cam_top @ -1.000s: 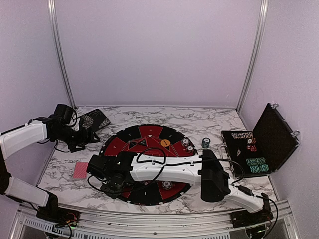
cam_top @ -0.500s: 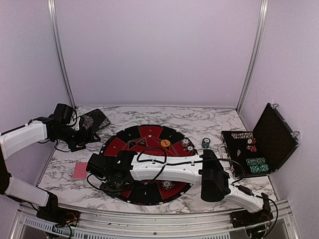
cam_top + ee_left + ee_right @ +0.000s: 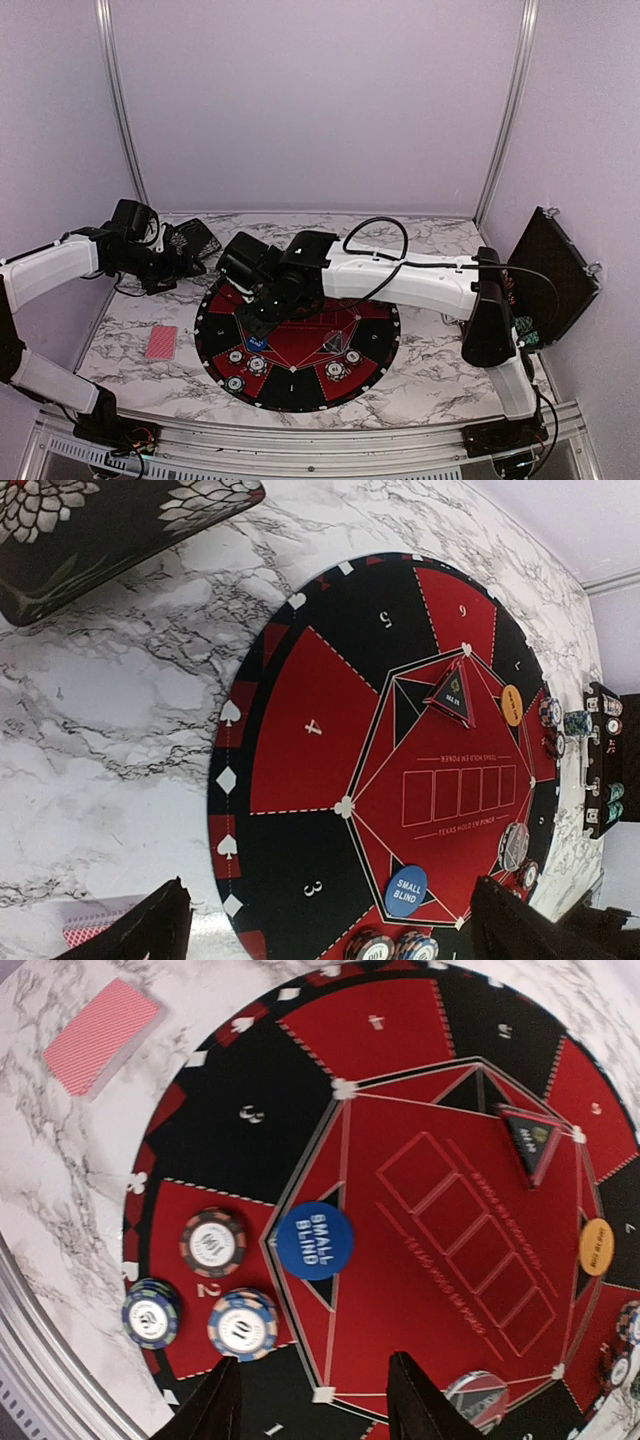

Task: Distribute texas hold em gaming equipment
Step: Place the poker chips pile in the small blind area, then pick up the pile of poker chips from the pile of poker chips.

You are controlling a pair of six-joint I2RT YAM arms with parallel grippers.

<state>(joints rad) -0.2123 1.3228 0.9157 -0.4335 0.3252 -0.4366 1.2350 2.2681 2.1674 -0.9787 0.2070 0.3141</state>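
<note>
The left hand (image 3: 330,883) stays wide open at the far left, the red-backed card deck (image 3: 160,341) lies unmoved on the marble table (image 3: 430,352), and the right hand (image 3: 312,1360), half-open and empty, has lifted off the near-left rim of the round black-and-red mat (image 3: 375,335), uncovering the blue round marker (image 3: 257,344) on it.

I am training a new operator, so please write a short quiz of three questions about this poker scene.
1. True or false: the red-backed cards lie on the round mat.
2. How many chip stacks stand in the mat's sector 2?
3. The blue disc reads: A small blind, B big blind, C dealer?
Key: 1 false, they lie on the marble table; 2 three; 3 A.
</note>
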